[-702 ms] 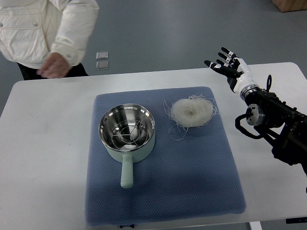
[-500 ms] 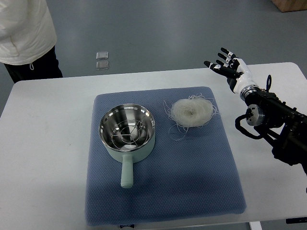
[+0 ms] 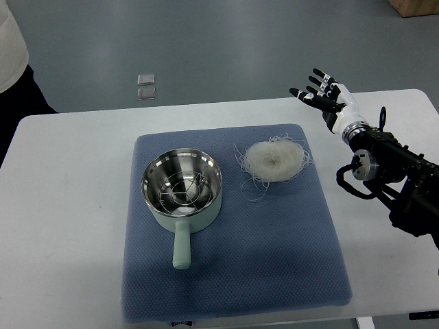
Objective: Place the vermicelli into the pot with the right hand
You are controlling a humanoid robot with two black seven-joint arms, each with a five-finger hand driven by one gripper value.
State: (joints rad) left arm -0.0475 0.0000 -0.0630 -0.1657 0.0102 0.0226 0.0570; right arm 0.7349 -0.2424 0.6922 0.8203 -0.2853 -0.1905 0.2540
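Observation:
A round nest of white vermicelli (image 3: 274, 159) lies on the blue mat (image 3: 274, 253), right of the pot. The pale green pot (image 3: 182, 192) has a steel inside with a wire rack in it and its handle points toward me. My right hand (image 3: 321, 95) is raised over the table's far right edge, fingers spread and empty, about a hand's width to the right of and beyond the vermicelli. The left arm does not show.
The white table (image 3: 68, 226) holds the mat. A person in a white jacket (image 3: 10, 48) stands at the far left corner, mostly out of frame. Two small square tiles (image 3: 145, 86) lie on the grey floor beyond the table.
The person has stepped away to the left, nearly out of the picture. My right hand has shifted very slightly left and stays open.

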